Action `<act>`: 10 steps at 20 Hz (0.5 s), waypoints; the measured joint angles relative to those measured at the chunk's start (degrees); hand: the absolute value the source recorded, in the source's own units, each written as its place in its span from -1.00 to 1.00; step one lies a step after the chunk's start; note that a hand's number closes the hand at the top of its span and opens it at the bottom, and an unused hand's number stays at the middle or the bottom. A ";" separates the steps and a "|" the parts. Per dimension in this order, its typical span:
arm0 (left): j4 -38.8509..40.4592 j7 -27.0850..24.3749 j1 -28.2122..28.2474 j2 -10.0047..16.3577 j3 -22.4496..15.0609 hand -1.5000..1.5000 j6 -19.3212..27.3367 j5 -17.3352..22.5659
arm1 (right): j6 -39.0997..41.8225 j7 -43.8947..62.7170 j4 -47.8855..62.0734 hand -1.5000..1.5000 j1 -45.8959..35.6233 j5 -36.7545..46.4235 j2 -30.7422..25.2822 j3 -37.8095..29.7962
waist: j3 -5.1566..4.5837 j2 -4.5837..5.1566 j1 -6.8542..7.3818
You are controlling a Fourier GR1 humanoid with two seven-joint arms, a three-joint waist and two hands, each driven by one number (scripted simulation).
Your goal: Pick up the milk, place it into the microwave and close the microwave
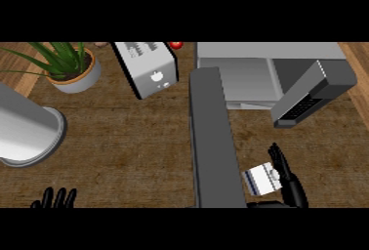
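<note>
The milk [261, 179] is a small white carton with a dark blue stripe, near the counter's front edge. My right hand [290, 183] comes in from the lower edge and lies along the carton's right side, fingers straight and pointing away from me. The microwave [249, 80] stands at the back right, its cavity facing me. Its long dark grey door [213, 146] is swung wide open toward me, just left of the carton. My left hand [54, 199] rests open at the lower left edge, fingers up.
A slanted grey block with dark keys [310, 95] sits at the microwave's right. A silver appliance [148, 68] stands at the back centre, with a potted plant [70, 68] left of it and a large metal cylinder [25, 129] at the left edge.
</note>
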 measured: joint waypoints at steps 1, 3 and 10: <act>0.11 -0.08 0.03 0.27 0.30 -1.00 -0.18 0.23 | -0.33 -0.01 0.15 -1.00 -0.17 -0.16 0.19 -0.28 | 0.04 0.00 0.00; -0.64 1.15 -0.64 0.63 0.94 -1.00 -0.01 0.88 | -1.18 0.12 0.23 1.00 -1.15 -0.71 0.34 -1.14 | 0.33 0.07 0.02; -0.50 0.52 -0.11 0.77 0.62 -1.00 -0.31 1.17 | -7.97 -1.06 3.20 1.00 -5.02 1.45 1.50 -2.07 | 0.69 0.13 0.33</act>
